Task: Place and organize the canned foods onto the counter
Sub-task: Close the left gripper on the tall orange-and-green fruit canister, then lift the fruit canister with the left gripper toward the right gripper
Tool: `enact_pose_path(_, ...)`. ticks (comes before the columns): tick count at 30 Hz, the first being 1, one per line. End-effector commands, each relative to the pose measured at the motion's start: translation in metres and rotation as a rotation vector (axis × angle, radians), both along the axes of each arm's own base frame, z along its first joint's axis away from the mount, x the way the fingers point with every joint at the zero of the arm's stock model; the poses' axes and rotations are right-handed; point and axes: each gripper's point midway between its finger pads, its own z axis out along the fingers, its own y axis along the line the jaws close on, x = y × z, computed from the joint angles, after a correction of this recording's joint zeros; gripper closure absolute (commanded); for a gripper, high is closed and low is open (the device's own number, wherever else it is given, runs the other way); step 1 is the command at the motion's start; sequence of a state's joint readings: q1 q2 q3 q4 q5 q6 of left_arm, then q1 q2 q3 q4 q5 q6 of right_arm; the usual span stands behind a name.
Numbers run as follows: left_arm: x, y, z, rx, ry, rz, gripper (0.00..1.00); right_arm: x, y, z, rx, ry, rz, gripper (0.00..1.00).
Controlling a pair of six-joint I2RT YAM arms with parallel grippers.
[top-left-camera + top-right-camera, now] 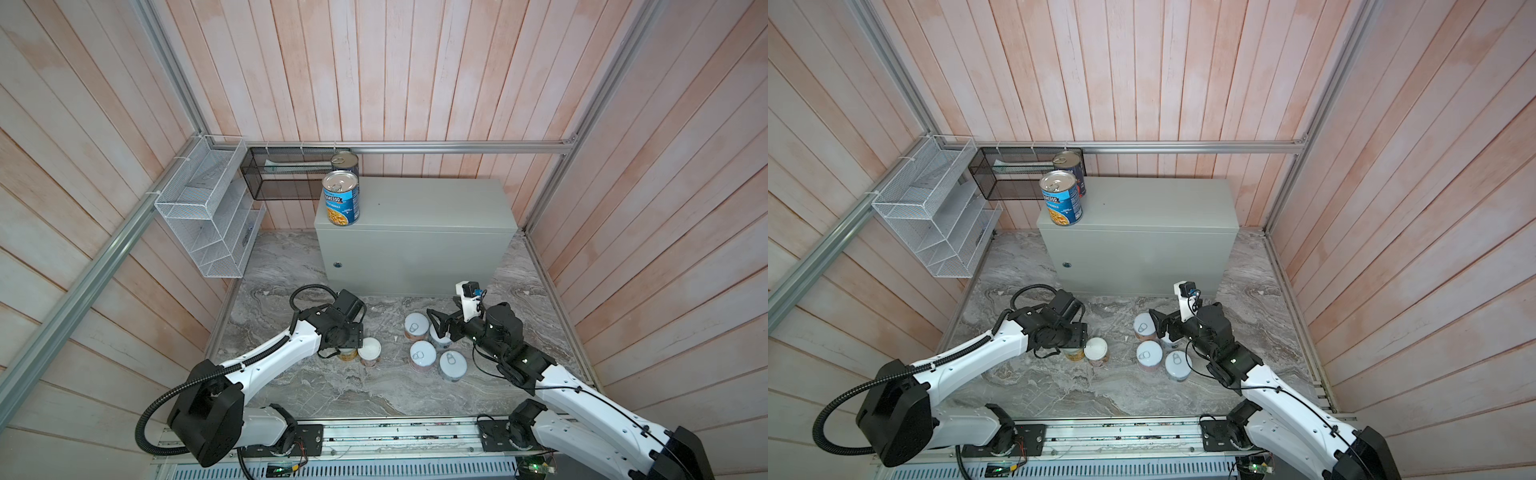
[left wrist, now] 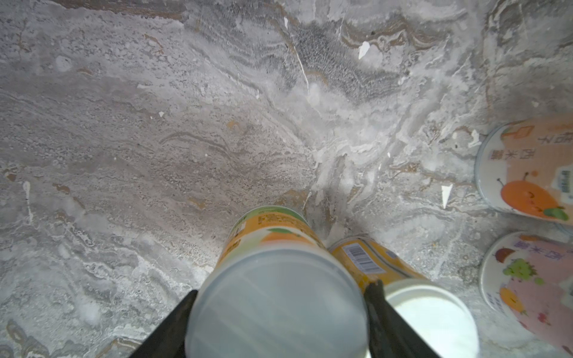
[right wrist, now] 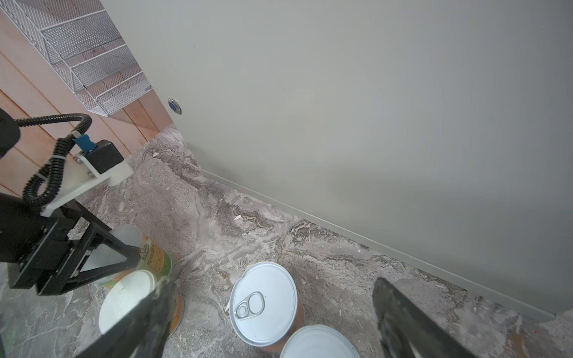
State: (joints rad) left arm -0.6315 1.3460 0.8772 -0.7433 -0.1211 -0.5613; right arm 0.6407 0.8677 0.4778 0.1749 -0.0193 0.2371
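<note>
Top view first: two cans are up already, the blue Progresso can [image 1: 341, 199] at the front left corner of the counter [image 1: 436, 199] and a second tall can [image 1: 345, 160] just behind it. The other six stand on the marble floor [image 1: 316, 386] in front. The left gripper [image 1: 349, 345] is down on an orange-labelled can [image 1: 347, 354], tight beside its white-lidded neighbour [image 1: 369, 348]. The right gripper [image 1: 438, 323] hangs over the four short cans [image 1: 423, 353].

Left wrist view: the fingers [image 2: 379, 305] press on either side of the orange-labelled can, so the jaws are clamped on it. One finger is wedged where the neighbour touches. I'd lift straight up and slowly, so the neighbour isn't dragged or tipped, and clear the counter's top edge before carrying across.

Right wrist view: the jaws stand wide apart, holding nothing, a pull-tab can [image 3: 263, 305] below them and the counter's lock [image 3: 174, 106] beyond. I'd keep this arm waiting until the left one is away
</note>
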Motion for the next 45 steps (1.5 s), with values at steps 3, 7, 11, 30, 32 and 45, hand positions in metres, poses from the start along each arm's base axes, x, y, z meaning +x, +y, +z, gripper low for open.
enact_pose_path(3, 0.001, 0.018, -0.015, 0.120, 0.022, 0.011, 0.23, 0.004, 0.000, 0.013, 0.009, -0.017, -0.009, 0.02)
enact_pose_path(7, 0.005, 0.016, -0.014, 0.130, 0.018, 0.006, 0.17, 0.003, 0.000, 0.012, 0.006, -0.014, -0.010, 0.02)
enact_pose_path(11, 0.006, 0.018, -0.012, 0.135, 0.008, 0.009, 0.14, 0.004, -0.003, 0.011, -0.001, -0.013, -0.025, 0.02)
enact_pose_path(30, 0.018, 0.006, 0.038, 0.080, -0.068, -0.040, 0.47, -0.012, 0.022, 0.013, 0.026, -0.025, 0.139, 0.02)
enact_pose_path(32, 0.020, 0.000, 0.048, 0.065, -0.074, -0.057, 0.48, -0.012, 0.027, 0.012, 0.012, -0.018, 0.155, 0.02)
enact_pose_path(45, 0.028, -0.047, 0.105, -0.112, -0.161, -0.169, 0.47, -0.022, 0.055, 0.000, -0.018, -0.043, 0.215, 0.02)
